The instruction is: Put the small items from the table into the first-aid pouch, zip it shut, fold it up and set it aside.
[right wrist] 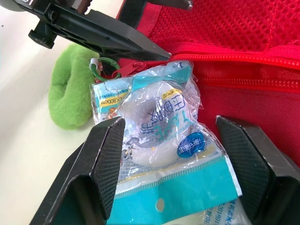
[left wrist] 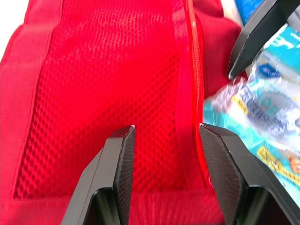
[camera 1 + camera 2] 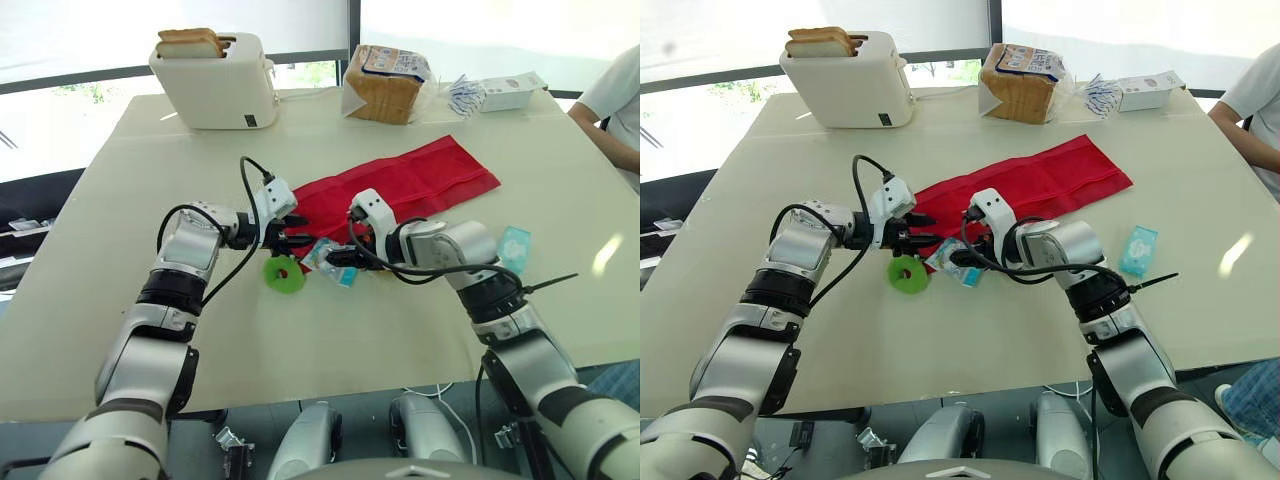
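The red first-aid pouch (image 3: 410, 180) lies unfolded across the middle of the table, its zipper (image 1: 234, 61) along the near edge. My left gripper (image 3: 302, 232) is open at the pouch's near end, with the red mesh (image 2: 112, 79) between its fingers. My right gripper (image 1: 171, 140) is open, and a clear and blue plastic packet (image 1: 159, 136) with a white roll inside lies between its fingers, right at the zipper. A green fuzzy ring (image 3: 284, 274) rests on the table beside both grippers. A light blue tissue pack (image 3: 514, 247) lies to the right.
A white toaster (image 3: 215, 80) holding bread stands at the back left. A bagged loaf (image 3: 385, 82), small sachets and a white box (image 3: 510, 92) sit at the back right. A person's arm (image 3: 610, 105) rests at the table's right edge.
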